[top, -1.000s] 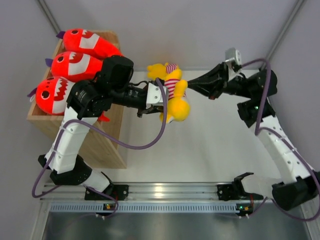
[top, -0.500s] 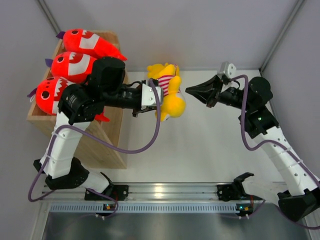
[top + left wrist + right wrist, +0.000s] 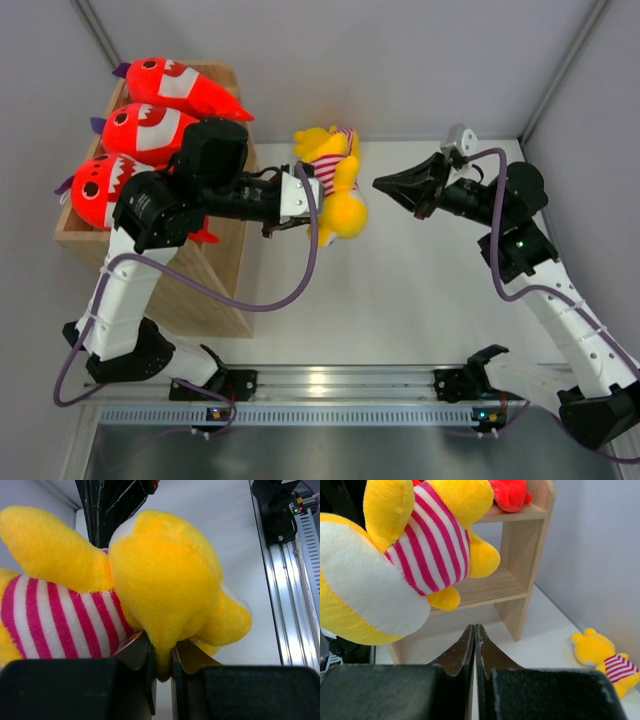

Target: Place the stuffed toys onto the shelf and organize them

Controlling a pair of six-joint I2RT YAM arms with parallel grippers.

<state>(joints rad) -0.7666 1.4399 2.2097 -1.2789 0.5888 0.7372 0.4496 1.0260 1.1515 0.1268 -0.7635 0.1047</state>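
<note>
My left gripper (image 3: 318,203) is shut on a yellow plush toy (image 3: 345,213) with red-white stripes and holds it in the air right of the shelf (image 3: 225,290). In the left wrist view the jaws (image 3: 162,655) pinch a fold of its yellow plush (image 3: 165,575). My right gripper (image 3: 381,183) is shut and empty, apart from the toy on its left; its tips (image 3: 474,630) point at the held toy (image 3: 420,555). A second yellow toy (image 3: 606,659) lies on the table by the back wall (image 3: 313,139). Three red sharks (image 3: 150,130) lie on the shelf top.
The wooden shelf (image 3: 520,545) has an open middle board facing the table. Grey walls close the table at the back and right. A metal rail (image 3: 330,380) with both arm bases runs along the near edge.
My right gripper has moved down a little and turned. My left gripper has carried the toy a little left toward the shelf.
</note>
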